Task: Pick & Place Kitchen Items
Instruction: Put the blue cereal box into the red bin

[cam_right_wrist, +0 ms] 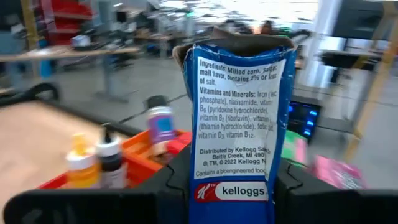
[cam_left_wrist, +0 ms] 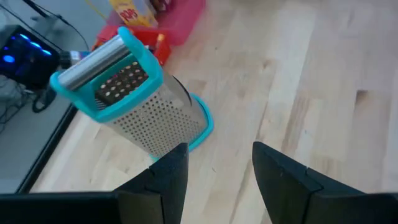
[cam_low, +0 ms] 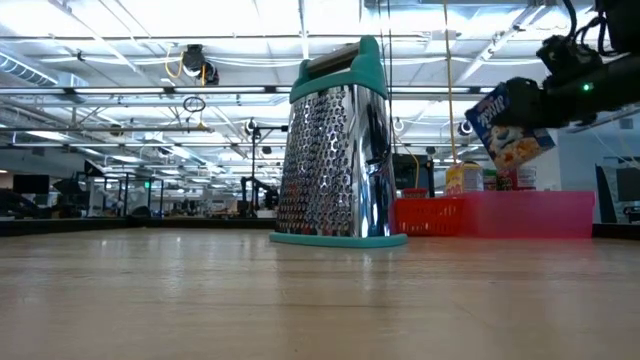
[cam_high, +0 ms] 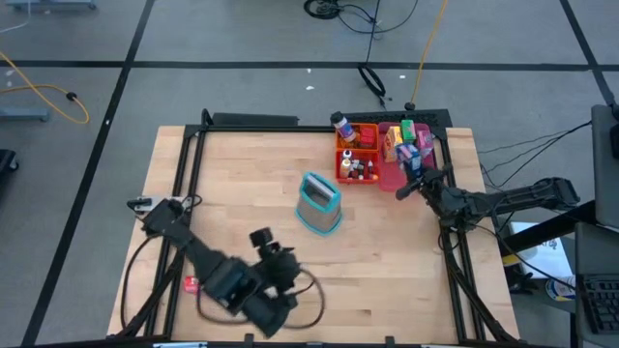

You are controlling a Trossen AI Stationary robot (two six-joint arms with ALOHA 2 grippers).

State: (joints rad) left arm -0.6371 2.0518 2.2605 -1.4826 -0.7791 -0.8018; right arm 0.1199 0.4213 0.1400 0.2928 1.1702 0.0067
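A small blue cereal box [cam_right_wrist: 239,124] hangs above the pink tray [cam_low: 530,215] at the table's far right, with my right gripper [cam_high: 414,179] shut on it. The orange tray [cam_high: 356,155] beside it holds tiny bottles [cam_right_wrist: 106,158]. More small boxes [cam_high: 398,140] stand in the pink tray. A tiny red item [cam_high: 191,283] lies on the table near the left edge. My left gripper [cam_left_wrist: 217,174] is open near the table's front. It slants down toward a teal-framed metal grater [cam_high: 319,203] standing upright mid-table, with nothing between its fingers. My right gripper pinches the cereal box's lower part [cam_right_wrist: 239,190] between its two fingers [cam_right_wrist: 174,186]. They reach in about level from the table's right side, one on each side of the box. The box stands nearly upright, tipped a little, lifted clear of the pink tray.
The grater [cam_low: 335,140] stands between the two arms, left of the trays. Bare wood lies in front of it and to its left. A black frame [cam_high: 184,174] runs along the table's edges, and cables [cam_high: 309,295] trail by the left arm.
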